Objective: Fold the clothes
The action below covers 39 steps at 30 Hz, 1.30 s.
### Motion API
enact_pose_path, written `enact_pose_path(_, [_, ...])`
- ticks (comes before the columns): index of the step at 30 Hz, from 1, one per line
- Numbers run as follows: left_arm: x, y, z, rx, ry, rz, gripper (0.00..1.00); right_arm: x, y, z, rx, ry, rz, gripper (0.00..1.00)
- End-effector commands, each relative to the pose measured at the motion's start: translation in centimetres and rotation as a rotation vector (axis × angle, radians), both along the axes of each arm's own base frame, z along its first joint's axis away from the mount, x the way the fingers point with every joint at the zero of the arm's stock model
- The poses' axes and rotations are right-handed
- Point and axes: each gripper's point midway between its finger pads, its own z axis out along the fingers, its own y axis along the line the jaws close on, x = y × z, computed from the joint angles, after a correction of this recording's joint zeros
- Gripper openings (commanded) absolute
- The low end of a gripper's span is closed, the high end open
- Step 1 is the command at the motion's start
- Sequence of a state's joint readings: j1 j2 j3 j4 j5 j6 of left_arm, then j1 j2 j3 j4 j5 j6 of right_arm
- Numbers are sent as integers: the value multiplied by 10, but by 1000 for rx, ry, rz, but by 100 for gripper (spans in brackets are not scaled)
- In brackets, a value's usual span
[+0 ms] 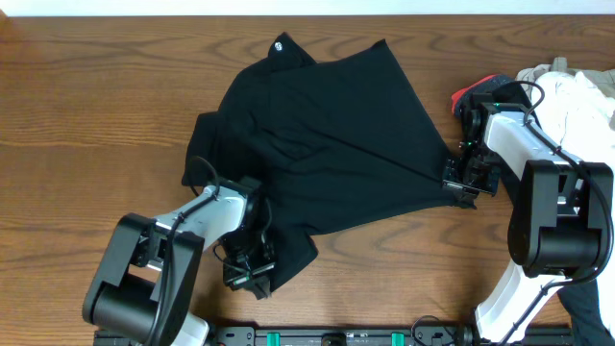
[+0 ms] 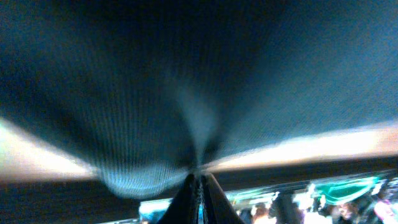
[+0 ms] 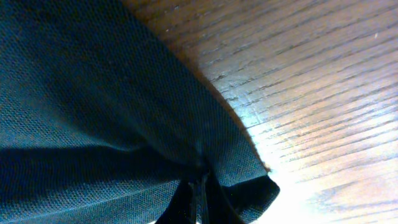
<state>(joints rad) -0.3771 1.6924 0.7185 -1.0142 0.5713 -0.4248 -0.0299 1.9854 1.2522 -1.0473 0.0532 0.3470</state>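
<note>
Overhead view: a black T-shirt (image 1: pixel 336 135) lies spread and creased on the middle of a wooden table (image 1: pixel 96 115). One sleeve, marked by a small white logo (image 1: pixel 279 44), points to the far edge. The left gripper (image 1: pixel 252 276) sits at the shirt's near left corner, over the fabric. The right gripper (image 1: pixel 461 185) sits at the shirt's right-hand corner, where the cloth draws to a point.

Left wrist view: the fingers are pressed together on a pinch of black cloth, and folds fan out from the tips and fill most of the frame.

Right wrist view: the fingers are likewise closed on the shirt's edge. The cloth spreads to the left, with bare table to the right.

At the far right, apart from the shirt, a white garment (image 1: pixel 586 101) lies beside the right arm. A red-edged garment (image 1: pixel 478 93) lies just left of it.
</note>
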Motion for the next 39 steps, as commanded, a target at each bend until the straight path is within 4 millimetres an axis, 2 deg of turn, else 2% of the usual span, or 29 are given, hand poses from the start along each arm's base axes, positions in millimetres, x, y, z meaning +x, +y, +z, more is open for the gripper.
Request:
enact_pose_path(1, [-10,-4,10,-59,0,-73,6,7,-13,-5,-37,-14,5,1])
enact_pose_path(7, [-16,-3,27,-68,-36,-100,6,15,-36,-6,-53,-55,-56,1])
enact_pose_path(9, [-11,-5,33,-89,-90,-99,6,19,-35,-4,6,-71,-47,1])
enact_pose_path(11, [-1,-9,43,-117,-167,-92,6,31,-23,1,129,-119,-18,1])
enact_pose_path(14, [28,-4,61,-107,-348,-93,6,63,10,27,370,-283,76,8])
enact_pose_path(17, [61,13,80,-33,-541,-73,6,85,21,58,444,-404,107,15])
enact_pose_path(20, [103,51,97,144,-749,-8,17,98,31,89,478,-495,138,24])
enact_pose_path(22, [131,80,105,263,-866,58,17,99,39,99,492,-519,160,27])
enact_pose_path(24, [153,102,108,328,-933,127,17,96,48,102,498,-509,181,29])
enact_pose_path(28, [186,126,94,323,-954,196,22,81,76,98,520,-437,234,29])
enact_pose_path(30, [201,129,80,272,-953,192,26,75,90,97,520,-412,271,33])
enact_pose_path(35, [243,137,47,187,-990,214,43,69,121,93,484,-389,380,46])
enact_pose_path(37, [253,144,33,193,-996,211,48,65,133,90,465,-374,414,48])
enact_pose_path(39, [259,150,17,199,-981,221,49,61,141,86,433,-355,430,47])
